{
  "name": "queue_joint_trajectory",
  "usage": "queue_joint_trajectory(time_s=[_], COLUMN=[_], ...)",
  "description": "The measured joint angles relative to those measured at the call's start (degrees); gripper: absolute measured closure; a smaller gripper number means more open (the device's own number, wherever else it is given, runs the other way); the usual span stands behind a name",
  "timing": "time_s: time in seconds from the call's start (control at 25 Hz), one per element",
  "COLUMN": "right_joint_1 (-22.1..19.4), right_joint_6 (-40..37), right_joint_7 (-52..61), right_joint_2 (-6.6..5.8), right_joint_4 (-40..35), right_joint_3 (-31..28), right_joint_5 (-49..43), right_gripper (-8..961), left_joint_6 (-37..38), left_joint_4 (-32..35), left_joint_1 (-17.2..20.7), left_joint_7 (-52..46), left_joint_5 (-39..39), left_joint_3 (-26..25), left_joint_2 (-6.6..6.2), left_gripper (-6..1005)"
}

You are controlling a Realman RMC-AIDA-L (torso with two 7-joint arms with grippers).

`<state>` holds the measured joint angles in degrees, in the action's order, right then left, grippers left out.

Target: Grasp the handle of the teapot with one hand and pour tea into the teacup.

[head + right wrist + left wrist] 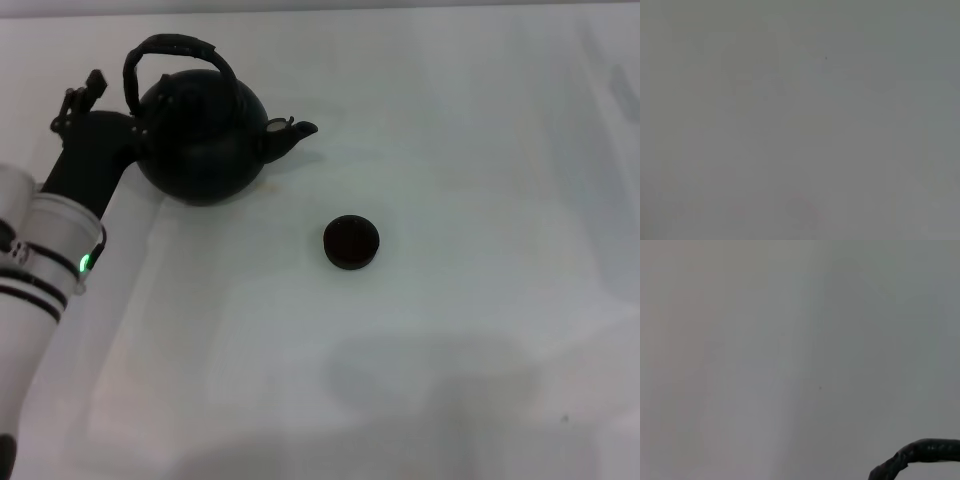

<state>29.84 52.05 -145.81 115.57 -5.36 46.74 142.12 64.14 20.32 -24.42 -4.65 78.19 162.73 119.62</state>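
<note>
The round matte black teapot (205, 145), with its rough-wrapped arched handle (180, 48), sits left of the tiny dark teacup (351, 242); the left tool (135, 130) touches its side, jaws open.

A plain white tabletop (470, 330) fills almost the whole head view, from the lower edge up to a thin grey band along the top of the frame. Its surface is smooth and matte. A soft grey shadow lies in the lower middle of the frame, and a tiny dark speck sits near the lower right. Faint pale streaks show at the upper right. In both wrist views the same bare pale surface (765, 350) spreads across the frame, with one small dark speck (826, 58) on it, except where the teapot's dark handle shows at the lower right of the left one.
</note>
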Motion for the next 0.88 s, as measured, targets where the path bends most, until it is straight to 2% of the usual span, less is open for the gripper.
queue_joint_trajectory(time_s=[0.32, 0.52, 0.68, 0.88], right_joint_1=[-0.1, -0.4, -0.3, 0.1], right_joint_6=[0.0, -0.1, 0.1, 0.3], right_joint_7=[0.0, -0.5, -0.7, -0.8], right_joint_2=[-0.16, -0.22, -0.14, 0.09], right_joint_4=[0.0, -1.1, -1.4, -1.5], right_joint_3=[-0.4, 0.6, 3.7, 4.4], right_joint_5=[0.0, 0.0, -0.1, -0.1], right_gripper=[98, 99, 99, 99], left_joint_6=[8.6, 12.5, 12.0, 8.9], left_joint_4=[0.1, 0.1, -1.4, -5.2], left_joint_1=[5.9, 9.9, 10.8, 9.7], left_joint_7=[-0.1, -0.7, -4.7, -8.1], left_joint_5=[-2.8, 1.3, 7.4, 9.4], left_joint_3=[-0.1, -1.7, -2.1, -2.4], left_joint_2=[-0.18, -0.09, -0.39, -0.43], left_gripper=[140, 141, 152, 153])
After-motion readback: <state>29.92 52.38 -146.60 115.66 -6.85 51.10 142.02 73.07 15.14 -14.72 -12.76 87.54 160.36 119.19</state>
